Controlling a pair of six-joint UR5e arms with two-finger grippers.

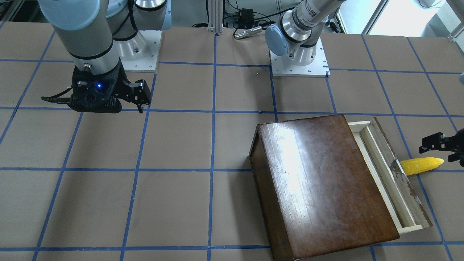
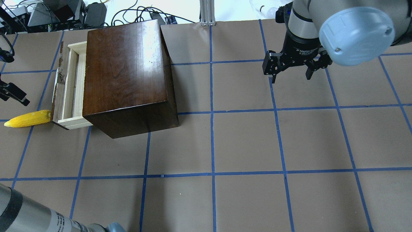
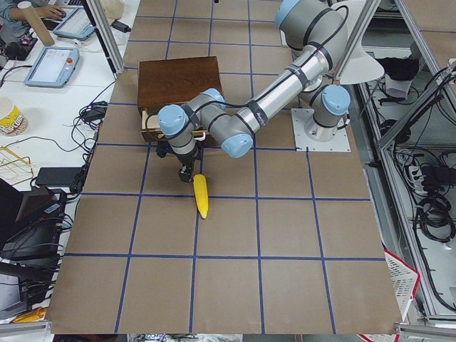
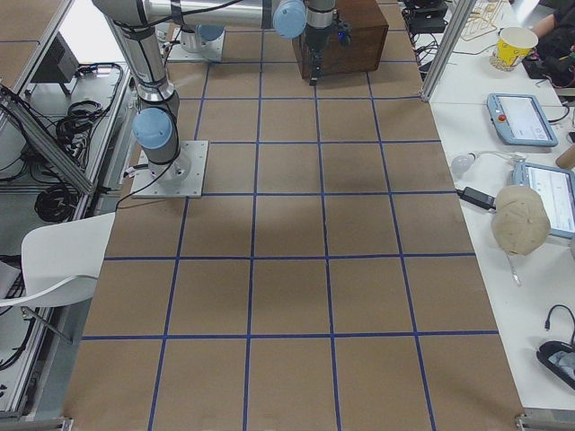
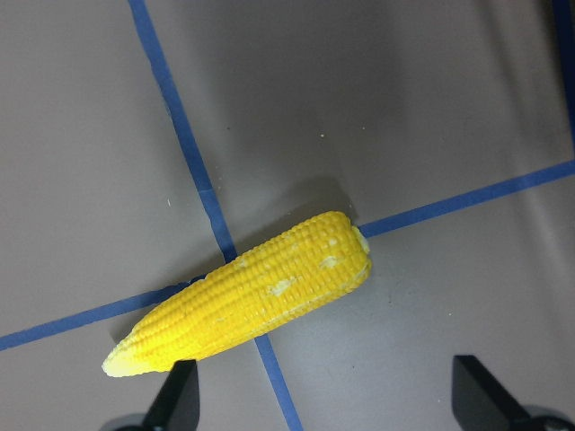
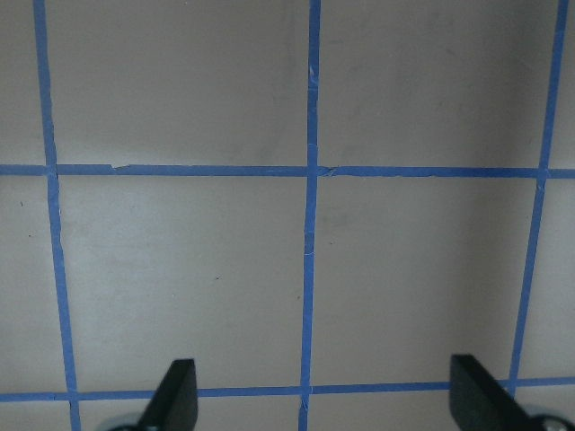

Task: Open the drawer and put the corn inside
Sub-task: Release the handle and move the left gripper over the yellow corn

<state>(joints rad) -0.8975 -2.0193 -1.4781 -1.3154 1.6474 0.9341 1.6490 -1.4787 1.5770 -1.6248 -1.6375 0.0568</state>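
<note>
The right gripper [image 6: 323, 409] looks down on the brown table [image 6: 180, 269], its two dark fingertips [image 6: 177, 395] spread wide apart, holding nothing. Blue tape [image 6: 310, 224] forms a grid; one line runs between the fingertips.

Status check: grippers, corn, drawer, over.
Left gripper open above corn; right gripper open, empty. Corn on table outside drawer, drawer pulled out. Nothing blocking.

box [image 1: 319, 181]: glossy dark wood, scuffed sheen. drawer [image 1: 388, 177]: pale raw wood, front panel worn. corn [image 5: 260, 305]: bumpy, plastic-looking, slight gloss. tabletop [image 1: 174, 145]: matt brown paper, blue tape [image 1: 212, 145].
</note>
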